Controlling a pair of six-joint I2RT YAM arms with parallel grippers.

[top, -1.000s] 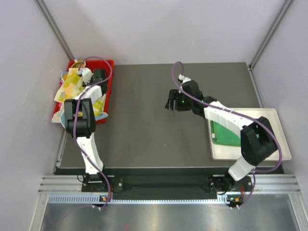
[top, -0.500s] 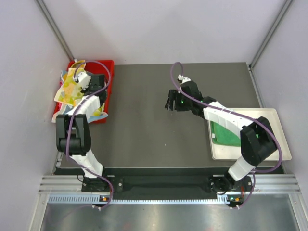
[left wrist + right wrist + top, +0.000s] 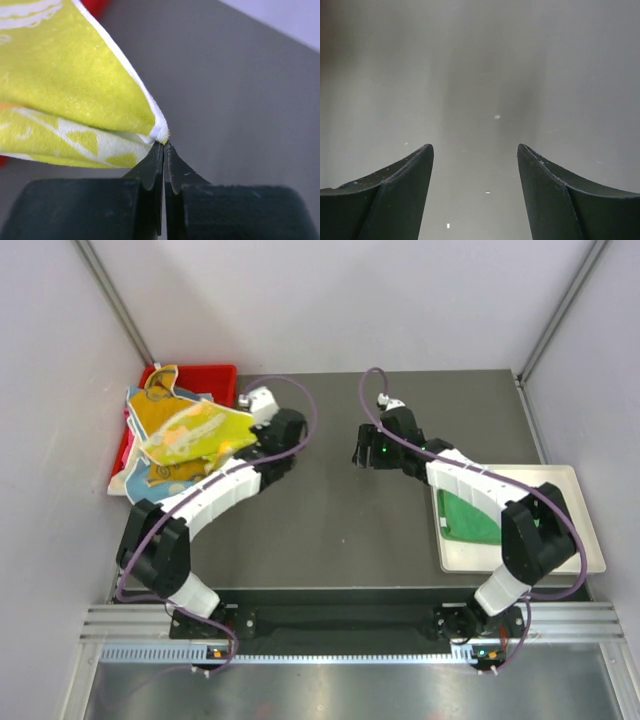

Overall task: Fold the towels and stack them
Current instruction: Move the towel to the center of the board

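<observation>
**Yellow towel held by one corner beside the bin**

At the left, the red bin [image 3: 218, 373] is seen heaped with crumpled towels [image 3: 150, 475], with an orange-yellow one [image 3: 158, 408] lying towards the far side. A yellow patterned towel [image 3: 195, 435] is lifted over the bin's right edge. Its white-hemmed corner is pinched between the pressed-together jaws of the left gripper [image 3: 164, 145]. A corner hold is judged to let the cloth hang free for spreading on the table [image 3: 320, 530]. Over the table's middle, the right gripper [image 3: 475, 147] is held spread and empty, apparently placed to take a second corner. At the right, one folded green towel [image 3: 470, 518] is laid in the white tray [image 3: 580, 545].
</observation>
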